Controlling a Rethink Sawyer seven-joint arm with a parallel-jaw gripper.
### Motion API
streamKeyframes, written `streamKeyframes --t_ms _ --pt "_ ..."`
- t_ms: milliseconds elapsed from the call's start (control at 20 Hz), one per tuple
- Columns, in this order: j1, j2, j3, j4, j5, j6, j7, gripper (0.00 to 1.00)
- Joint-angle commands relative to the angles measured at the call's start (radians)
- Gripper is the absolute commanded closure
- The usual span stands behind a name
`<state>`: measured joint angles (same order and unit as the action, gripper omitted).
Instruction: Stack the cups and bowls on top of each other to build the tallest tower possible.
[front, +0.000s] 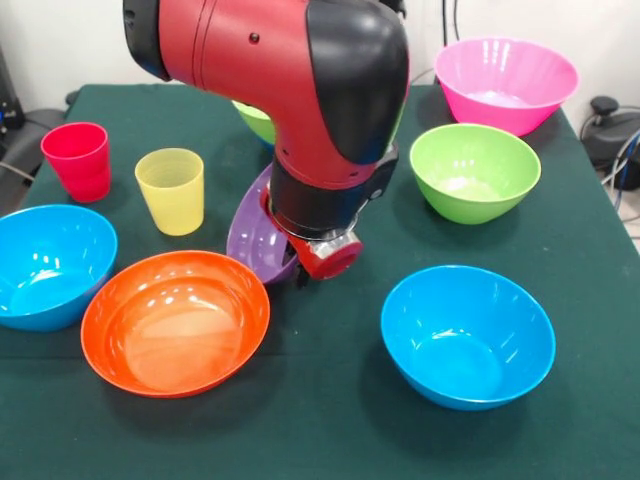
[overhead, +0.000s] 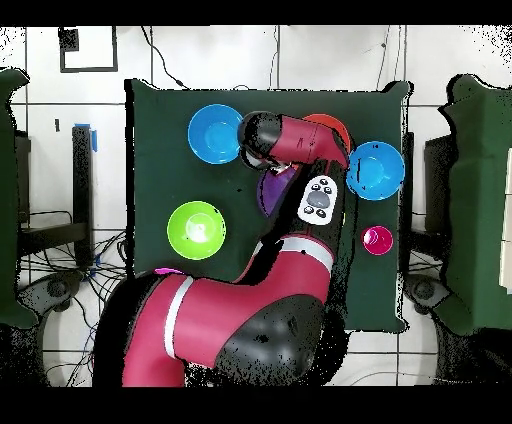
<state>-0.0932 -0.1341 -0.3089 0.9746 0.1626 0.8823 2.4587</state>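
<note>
two bowls sit nearest, light blue (front: 467, 335) and orange (front: 175, 320), with the arm (front: 300, 90) low over the purple one.

the pincer (front: 318, 258) hangs just beside the purple bowl (front: 255, 240), which stands tilted on edge against it; its tips are hidden under the wrist, so i cannot tell how wide it stands or whether it has hold of the bowl. a second light blue bowl (front: 45, 262) lies at the table (front: 330, 430) edge, touching the orange one. behind them stand the red cup (front: 78, 158) and the yellow cup (front: 171, 188), near each other but apart. a lime green bowl (front: 474, 170) and the big pink bowl (front: 505, 82) sit apart on the other side, and another lime green rim (front: 255, 120) peeks from behind the arm.
</note>
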Motion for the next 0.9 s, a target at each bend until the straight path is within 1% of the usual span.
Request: streamKeyframes --t_ms 50,300,900 --pt "-0.008 -0.002 0.206 0.022 -0.081 -0.073 -0.257 1.00" --pt "-0.017 -0.005 0.221 0.014 -0.097 -0.050 -0.258 1.00" --pt "-0.050 -0.045 0.262 0.011 -0.099 0.024 -0.288 1.00"
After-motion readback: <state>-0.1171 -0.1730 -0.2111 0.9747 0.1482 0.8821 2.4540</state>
